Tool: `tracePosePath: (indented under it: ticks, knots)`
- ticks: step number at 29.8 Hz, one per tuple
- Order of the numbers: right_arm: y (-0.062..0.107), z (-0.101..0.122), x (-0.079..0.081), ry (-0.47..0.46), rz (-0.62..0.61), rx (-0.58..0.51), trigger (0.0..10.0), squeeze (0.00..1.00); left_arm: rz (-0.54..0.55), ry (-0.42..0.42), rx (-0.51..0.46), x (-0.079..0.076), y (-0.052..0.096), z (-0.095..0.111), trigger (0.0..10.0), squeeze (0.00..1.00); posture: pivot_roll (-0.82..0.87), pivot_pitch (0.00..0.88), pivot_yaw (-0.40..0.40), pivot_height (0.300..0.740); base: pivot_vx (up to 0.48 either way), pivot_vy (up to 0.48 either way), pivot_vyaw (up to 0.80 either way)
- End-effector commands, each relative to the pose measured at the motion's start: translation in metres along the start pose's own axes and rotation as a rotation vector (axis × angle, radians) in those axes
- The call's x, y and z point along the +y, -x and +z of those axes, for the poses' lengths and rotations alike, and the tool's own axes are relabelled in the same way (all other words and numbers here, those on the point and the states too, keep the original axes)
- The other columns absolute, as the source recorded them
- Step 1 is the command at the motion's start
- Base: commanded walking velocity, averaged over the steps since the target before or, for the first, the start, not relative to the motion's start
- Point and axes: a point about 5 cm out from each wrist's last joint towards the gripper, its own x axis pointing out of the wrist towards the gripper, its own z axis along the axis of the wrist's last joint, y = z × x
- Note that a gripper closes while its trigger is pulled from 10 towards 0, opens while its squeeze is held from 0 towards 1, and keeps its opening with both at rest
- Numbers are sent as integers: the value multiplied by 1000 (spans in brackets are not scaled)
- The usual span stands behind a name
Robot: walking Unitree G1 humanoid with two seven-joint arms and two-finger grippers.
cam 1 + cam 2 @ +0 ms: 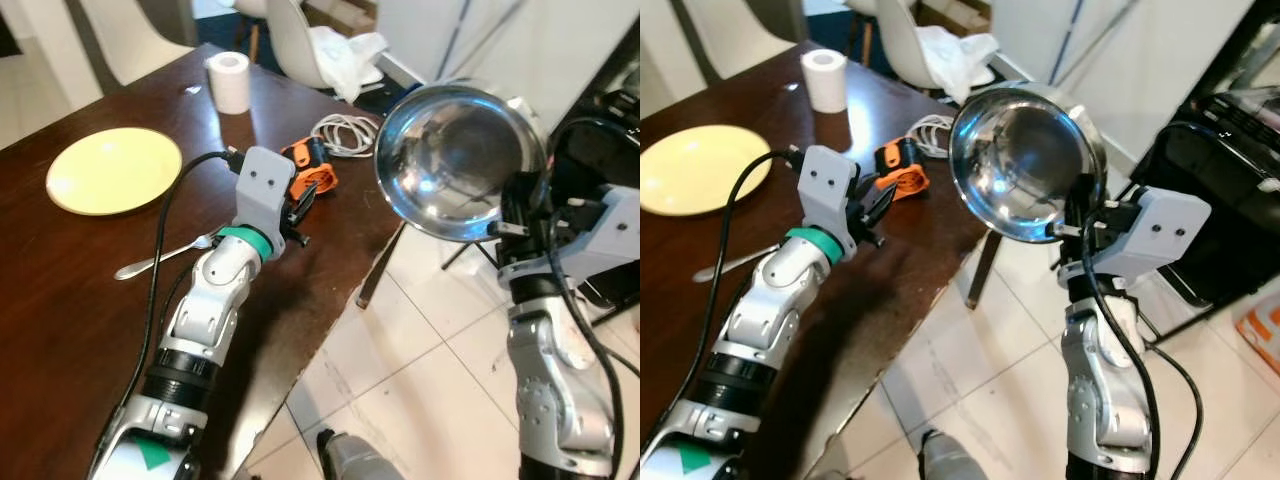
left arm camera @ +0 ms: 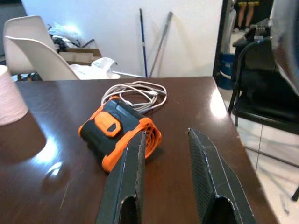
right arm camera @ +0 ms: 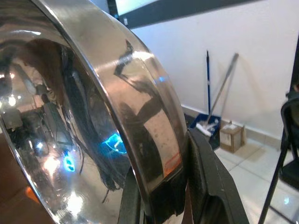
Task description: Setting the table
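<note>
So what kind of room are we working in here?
Likely a home dining area: a dark brown wooden table with a round yellow plate and a metal fork, white moulded chairs beside it, white tiled floor.

Dark brown glossy tabletop [image 1: 60,300]. On it: yellow plate [image 1: 114,170] at far left, metal fork [image 1: 160,257] just beside it toward the robot, white paper roll [image 1: 229,81] at the far edge, orange-black device [image 2: 120,131] near the right corner, touching a coiled white cable [image 2: 135,93] behind it.
</note>
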Motion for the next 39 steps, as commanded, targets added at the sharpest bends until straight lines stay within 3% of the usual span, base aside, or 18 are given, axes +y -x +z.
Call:
tracePosePath:
  ticks: [1, 39]
  knots:
    - [1, 4, -3, 3, -13, -19, 10000, 0, -8, 7, 18, -4, 0, -5, 10000, 0, -58, 0, 47, 740, 0, 0, -800]
    - [0, 2, -3, 10, -20, -12, 10000, 0, -21, 11, 13, -7, -3, -4, 10000, 0, -59, 0, 48, 740, 0, 0, -800]
